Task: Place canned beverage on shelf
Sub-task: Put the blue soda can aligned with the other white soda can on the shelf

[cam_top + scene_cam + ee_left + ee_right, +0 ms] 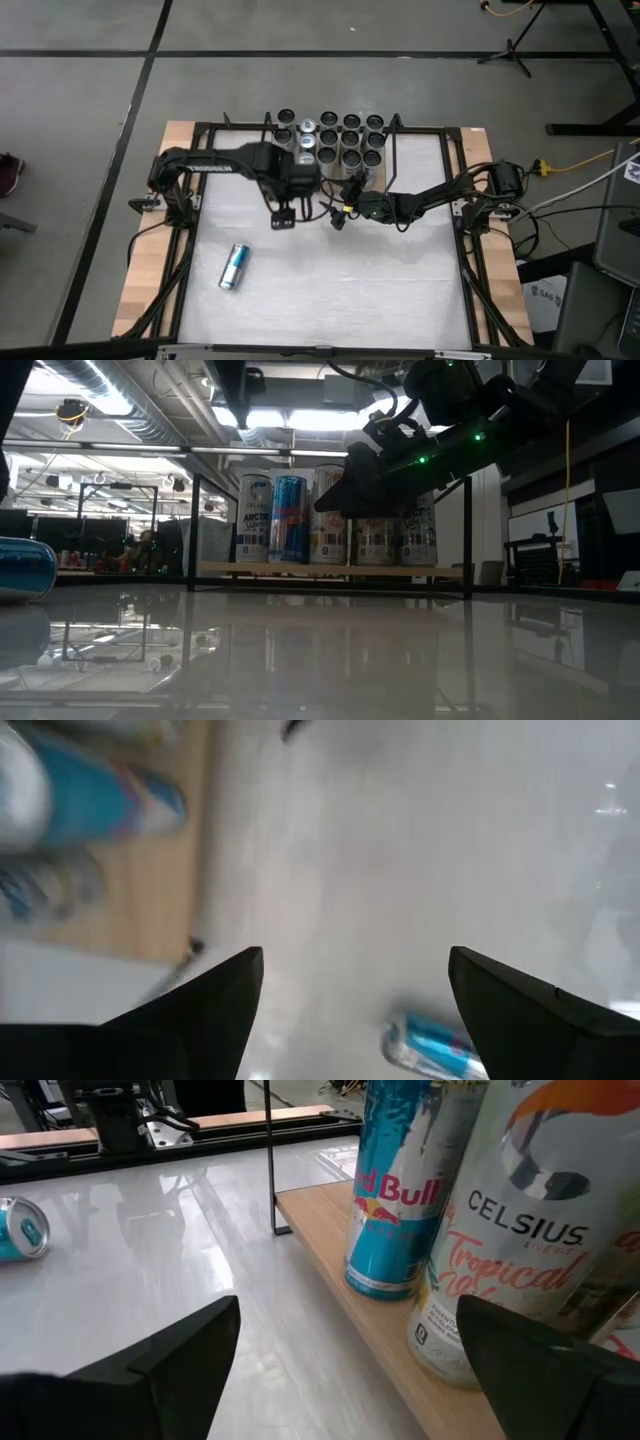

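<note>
Cans (340, 138) stand packed upright on the shelf (330, 569) at the far side of the table (330, 280), in rows. One more can (234, 266), blue and silver, lies on its side on the white tabletop, well apart from the shelf, toward the left front; it shows at the left edge of the low view (25, 568) and far off in both wrist views (430, 1045) (22, 1228).

Left gripper (283, 219) hangs over the table just in front of the shelf, between the shelf and the lying can. Its fingers (205, 1010) stand spread, with nothing between them.

Right gripper (340, 218) reaches in from the right and sits just beside the left one, close to the shelf's front edge. Its fingers (170, 1365) are also spread wide and hold nothing. Straight ahead of it on the wooden board (340, 1230) stand a blue Red Bull can (405, 1190) and a white Celsius can (510, 1230), touching side by side.

In the low view the right arm (440, 430) comes down from above in front of the row of cans.
</note>
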Controlling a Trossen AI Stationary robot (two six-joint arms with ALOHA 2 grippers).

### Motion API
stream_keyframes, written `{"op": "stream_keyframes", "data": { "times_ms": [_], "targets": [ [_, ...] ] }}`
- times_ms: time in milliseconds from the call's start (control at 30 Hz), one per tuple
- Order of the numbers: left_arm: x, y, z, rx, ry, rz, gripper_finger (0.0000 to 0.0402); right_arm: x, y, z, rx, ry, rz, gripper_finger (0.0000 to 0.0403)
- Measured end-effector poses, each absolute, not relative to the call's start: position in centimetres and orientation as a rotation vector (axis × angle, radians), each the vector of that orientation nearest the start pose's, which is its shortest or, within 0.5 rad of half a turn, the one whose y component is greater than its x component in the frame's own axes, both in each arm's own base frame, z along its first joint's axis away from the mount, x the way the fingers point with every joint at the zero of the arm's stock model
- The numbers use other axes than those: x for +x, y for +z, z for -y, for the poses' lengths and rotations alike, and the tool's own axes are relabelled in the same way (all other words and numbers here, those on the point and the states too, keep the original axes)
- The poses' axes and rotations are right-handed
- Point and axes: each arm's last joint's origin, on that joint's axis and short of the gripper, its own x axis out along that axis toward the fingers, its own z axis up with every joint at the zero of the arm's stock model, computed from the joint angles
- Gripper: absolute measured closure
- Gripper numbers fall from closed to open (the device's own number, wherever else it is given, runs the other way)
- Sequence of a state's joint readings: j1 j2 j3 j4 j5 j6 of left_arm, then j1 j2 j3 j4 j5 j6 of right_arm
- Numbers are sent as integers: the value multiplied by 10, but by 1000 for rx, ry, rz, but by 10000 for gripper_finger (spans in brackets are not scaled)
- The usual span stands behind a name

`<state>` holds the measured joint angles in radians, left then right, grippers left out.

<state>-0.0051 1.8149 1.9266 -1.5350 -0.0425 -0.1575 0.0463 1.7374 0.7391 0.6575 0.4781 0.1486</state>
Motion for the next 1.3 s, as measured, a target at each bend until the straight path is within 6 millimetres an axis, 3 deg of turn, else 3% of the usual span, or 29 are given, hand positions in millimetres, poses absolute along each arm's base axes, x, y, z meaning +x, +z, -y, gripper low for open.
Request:
{"op": "stream_keyframes", "data": {
  "times_ms": [133,367,500,667,867,1300],
  "targets": [
    [322,344,16,-145,264,-1468,93,335,159,-2,56,-450,-299,40],
    [275,316,40,-313,463,-1537,93,335,159,-2,56,-450,-297,40],
    [246,302,45,-460,636,-1511,93,335,159,-2,55,-451,-297,40],
    [226,280,55,-628,821,-1453,93,335,159,-2,55,-450,-298,40],
    [215,245,71,-737,976,-1436,93,336,159,-3,60,-424,-302,40],
    [216,192,90,-913,829,-1373,93,336,159,-3,60,-423,-302,40]
  ]
}}
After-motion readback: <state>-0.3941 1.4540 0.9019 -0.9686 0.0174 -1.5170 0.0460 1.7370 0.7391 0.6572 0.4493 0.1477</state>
